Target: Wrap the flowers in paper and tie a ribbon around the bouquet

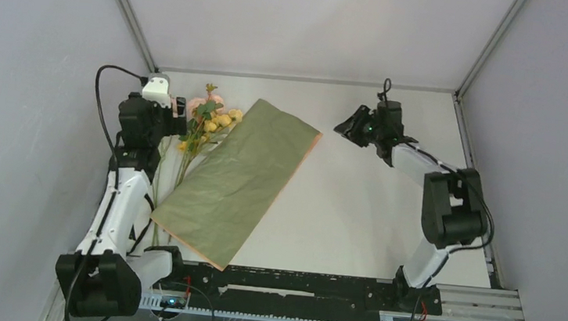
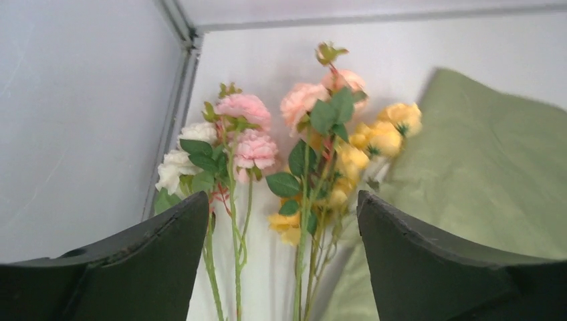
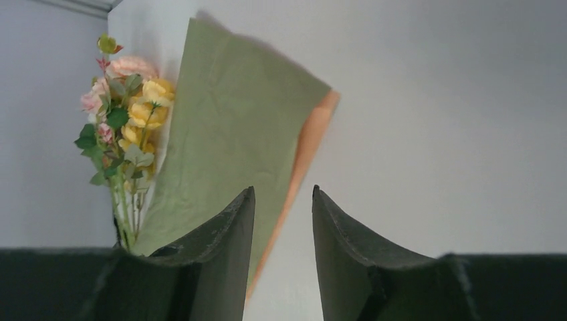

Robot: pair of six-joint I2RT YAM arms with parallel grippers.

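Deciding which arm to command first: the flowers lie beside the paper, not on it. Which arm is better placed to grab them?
Left. The left end effector is open over the flowers, stems showing between its fingers; the right end effector sits beyond the paper, far from them.

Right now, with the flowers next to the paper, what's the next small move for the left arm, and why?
Probably lower the left fingers around the stems and close. They stand wide open, holding nothing, with the stems between them in the wrist view, and the flowers lie beside the paper, not on it, so they likely need moving onto it first.
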